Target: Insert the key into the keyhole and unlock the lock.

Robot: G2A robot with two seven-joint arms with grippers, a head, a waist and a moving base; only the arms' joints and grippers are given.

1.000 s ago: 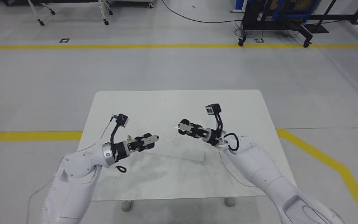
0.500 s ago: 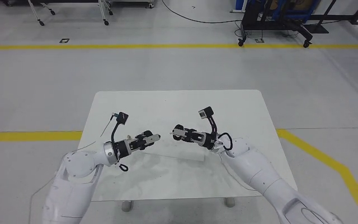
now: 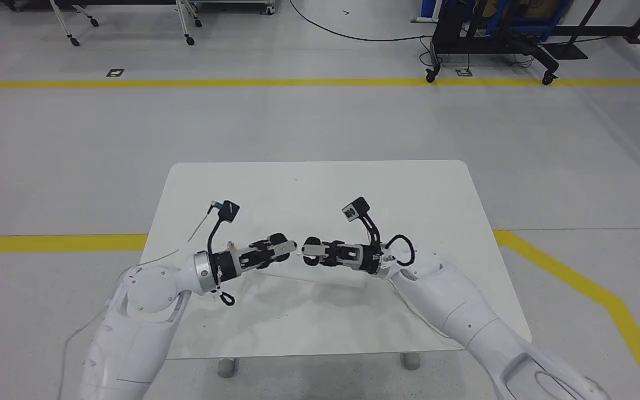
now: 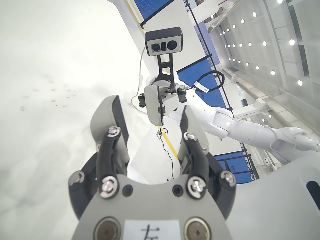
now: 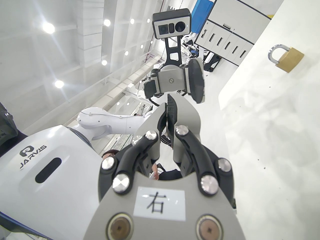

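A brass padlock (image 5: 287,57) with a steel shackle lies flat on the white table (image 5: 262,116), off to one side of my right gripper (image 5: 167,106). That gripper is shut on something thin, likely a key. My left gripper (image 4: 153,108) stands open with nothing between its fingers (image 4: 120,116). In the top view the left gripper (image 3: 285,246) and the right gripper (image 3: 312,249) face each other tip to tip above the table's middle, almost touching. The right gripper's shut fingers (image 4: 156,106) sit just beyond the left gripper's open fingers.
The white table (image 3: 420,190) is bare around the arms, with faint dark specks on its surface. Yellow floor lines run beside it. Wheeled frames stand far off at the back of the room.
Both arms have swung inward over the table. The grippers, well apart a second ago, now meet tip to tip at the centre.
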